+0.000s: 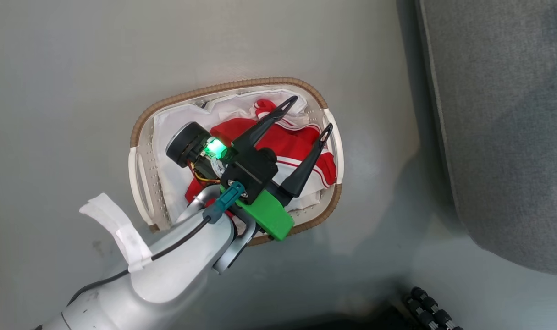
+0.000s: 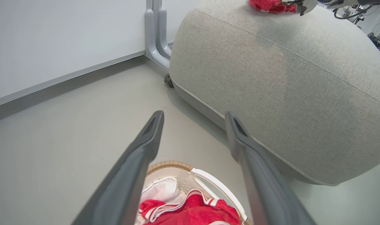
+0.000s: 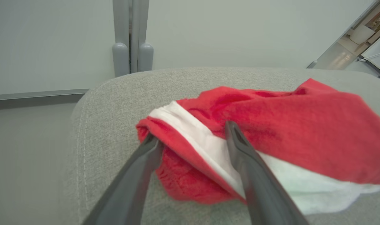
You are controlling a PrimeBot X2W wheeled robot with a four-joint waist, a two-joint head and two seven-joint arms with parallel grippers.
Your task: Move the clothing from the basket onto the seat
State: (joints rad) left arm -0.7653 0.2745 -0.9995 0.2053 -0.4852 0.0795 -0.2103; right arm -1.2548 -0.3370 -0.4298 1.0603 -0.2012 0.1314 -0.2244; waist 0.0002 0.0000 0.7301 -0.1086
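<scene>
Roughly, the basket [image 1: 269, 81] lies lengthwise left to right.

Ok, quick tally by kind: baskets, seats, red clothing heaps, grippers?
Baskets: 1, the basket
Seats: 1, the seat
Red clothing heaps: 2, the basket heap and the seat heap
Grippers: 2, the left gripper and the right gripper
Total: 6
</scene>
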